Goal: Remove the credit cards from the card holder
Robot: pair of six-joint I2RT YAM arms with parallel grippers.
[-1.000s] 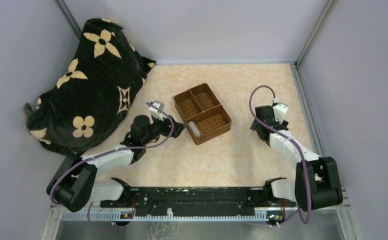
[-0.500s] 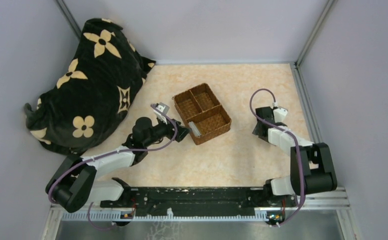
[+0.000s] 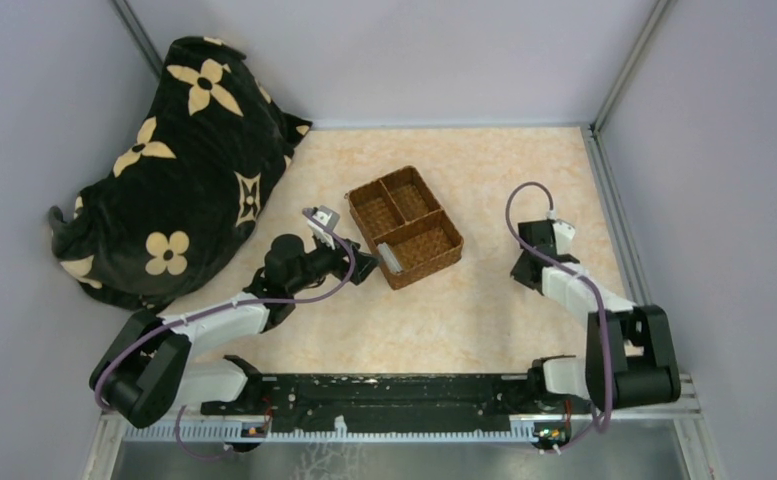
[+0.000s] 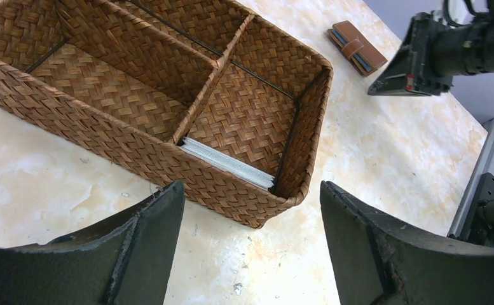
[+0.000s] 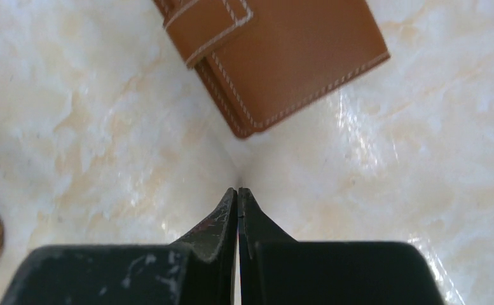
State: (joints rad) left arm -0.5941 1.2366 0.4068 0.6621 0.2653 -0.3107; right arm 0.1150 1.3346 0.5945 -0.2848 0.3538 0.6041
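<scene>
I am viewing a marbled tabletop (image 4: 371, 159) with a woven three-compartment basket (image 4: 136, 152) near its middle. A narrow whitish ribbed bundle lies in the basket's largest compartment, against the near wall. The left pincer (image 4: 252, 190) hovers just outside that corner of the basket with its jaws wide apart and nothing between them.

The brown card holder (image 5: 282, 57) lies on the tabletop to the right, well apart from the basket. Its strap (image 5: 212, 25) lies across the front. The left wrist view shows grey-blue edges (image 4: 351, 52) along one side, but I cannot tell whether they are cards or lining. The right pincer (image 5: 238, 194) has its jaws pressed together and empty, with the tips near the holder's corner but not touching it.

My reading is that there may be cards inside the holder.
</scene>
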